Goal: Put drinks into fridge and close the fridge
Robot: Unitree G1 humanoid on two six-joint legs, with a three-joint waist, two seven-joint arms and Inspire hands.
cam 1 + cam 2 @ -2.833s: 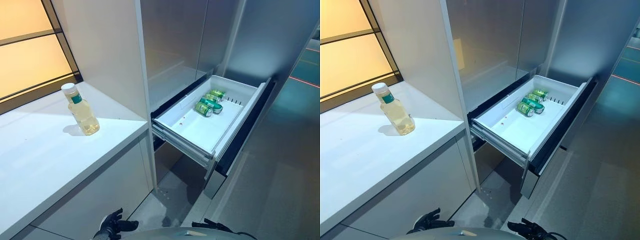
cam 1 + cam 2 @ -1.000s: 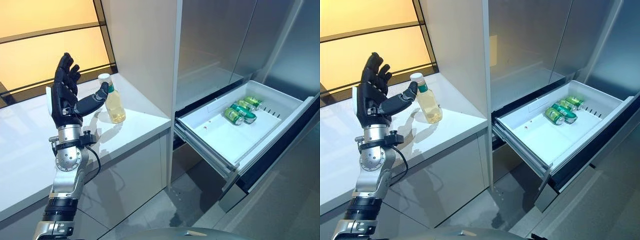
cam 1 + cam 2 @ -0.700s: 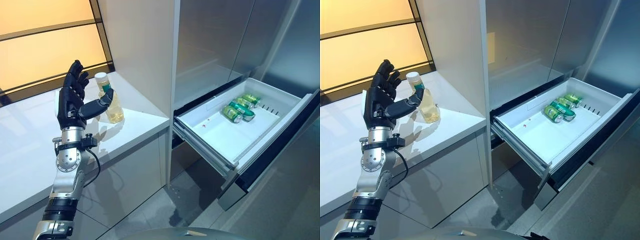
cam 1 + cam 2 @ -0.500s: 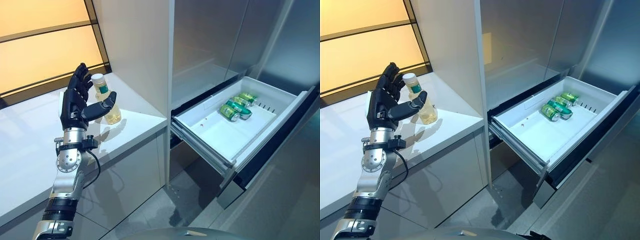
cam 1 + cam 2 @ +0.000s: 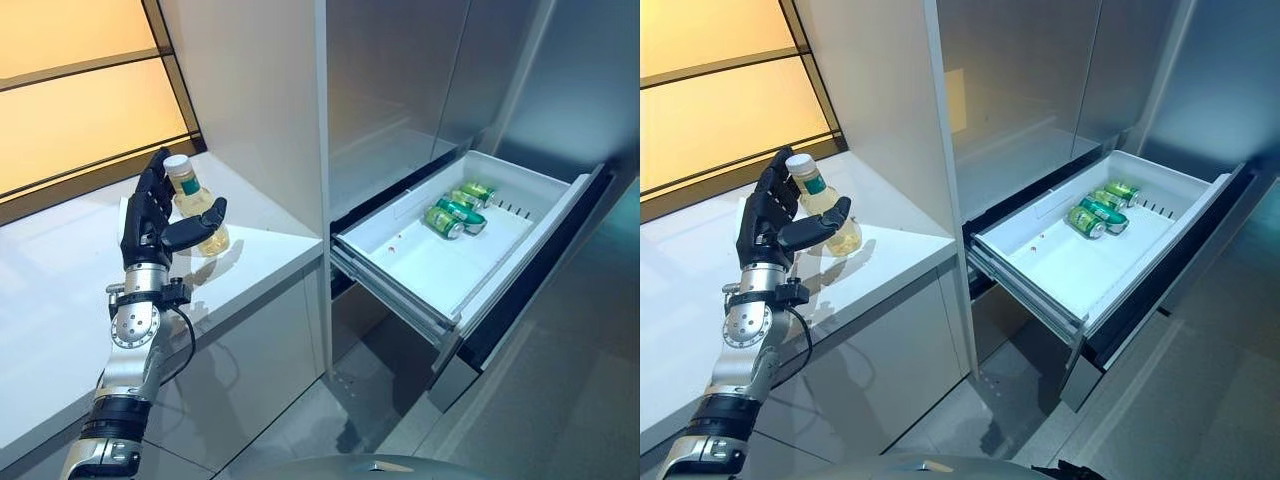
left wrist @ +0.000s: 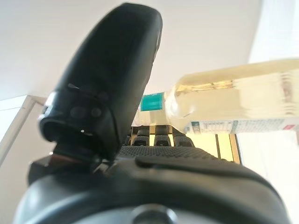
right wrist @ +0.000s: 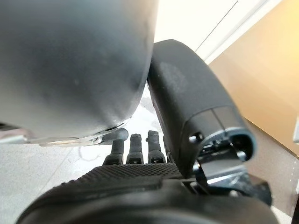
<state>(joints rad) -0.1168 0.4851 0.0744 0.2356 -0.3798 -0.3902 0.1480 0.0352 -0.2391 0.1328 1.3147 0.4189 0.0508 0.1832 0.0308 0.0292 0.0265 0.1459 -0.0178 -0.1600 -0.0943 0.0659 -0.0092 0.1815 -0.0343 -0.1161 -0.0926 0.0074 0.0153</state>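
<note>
Reaching over the white counter [image 5: 60,330], the left hand [image 5: 148,222] is raised beside the bottle [image 5: 196,205], fingers straight and spread, thumb stuck out across the front of the bottle's lower body. The eye views put the bottle in the gap between thumb and fingers; can't tell whether anything touches it, but nothing is curled round it. Left wrist view agrees: thumb extended, fingers in a flat row, bottle [image 6: 233,105] just past them, not gripped.

Bottle stands upright near the counter's back right corner, close to the tall grey cabinet panel [image 5: 260,110]. Pale yellow liquid, teal neck band, white cap. An amber-lit window [image 5: 70,90] runs along the counter's back edge.

Fridge [image 5: 400,80] is to the right of the panel, steel doors shut above, and the white drawer [image 5: 395,262] is pulled fully out. Three green cans [image 5: 452,211] lie on their sides at the drawer's far end, packed together near the back right corner. Most of the drawer floor is bare white.

Right hand [image 7: 140,172] shows in its own wrist view and at the bottom edge of the right eye view, down low with grey floor past it; fingers run out straight in a row, thumb out, holding nothing.
</note>
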